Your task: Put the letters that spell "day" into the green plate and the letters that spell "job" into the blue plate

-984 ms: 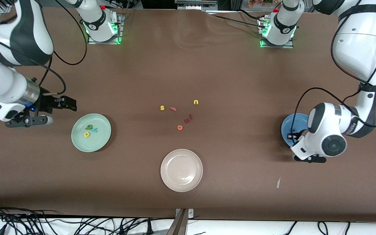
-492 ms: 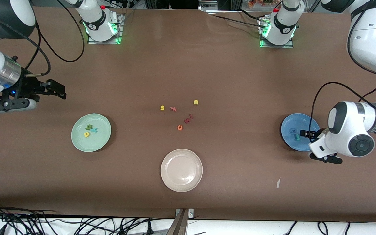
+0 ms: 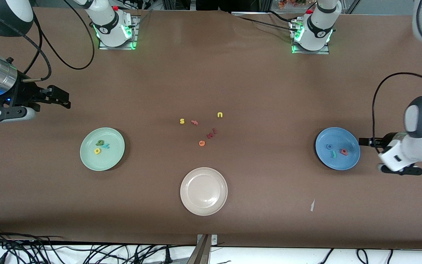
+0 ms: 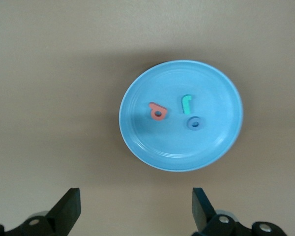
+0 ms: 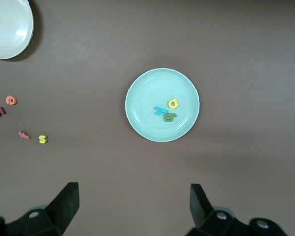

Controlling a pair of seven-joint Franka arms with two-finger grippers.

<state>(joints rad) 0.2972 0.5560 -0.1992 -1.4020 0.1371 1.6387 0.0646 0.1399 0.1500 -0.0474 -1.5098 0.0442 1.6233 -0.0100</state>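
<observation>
The green plate [image 3: 113, 158] holds an olive d [image 3: 100, 142], a yellow a [image 3: 97, 150] and a teal y [image 3: 106, 146]. The right wrist view shows the same green plate [image 5: 137, 123]. In the blue plate [image 3: 344, 164] lie a blue o [image 3: 329, 146], a teal j [image 3: 333, 154] and a salmon b [image 3: 343, 151]. The left wrist view shows that blue plate [image 4: 137, 142] with the b [image 4: 157, 112]. My left gripper [image 3: 364, 141] hangs open and empty just off the blue plate's rim, toward the left arm's end. My right gripper [image 3: 61, 99] is open and empty over bare table off the green plate.
A beige plate [image 3: 203, 191] sits nearest the front camera at mid-table. Loose letters lie in the middle: yellow s [image 3: 182, 121], salmon f [image 3: 194, 122], yellow u [image 3: 219, 114], dark red m and i, orange e [image 3: 202, 143]. A white paper scrap [image 3: 312, 205] lies near the front edge.
The left gripper opened, left the salmon b in the blue plate and drew back toward its end of the table. The right gripper withdrew from the green plate.
</observation>
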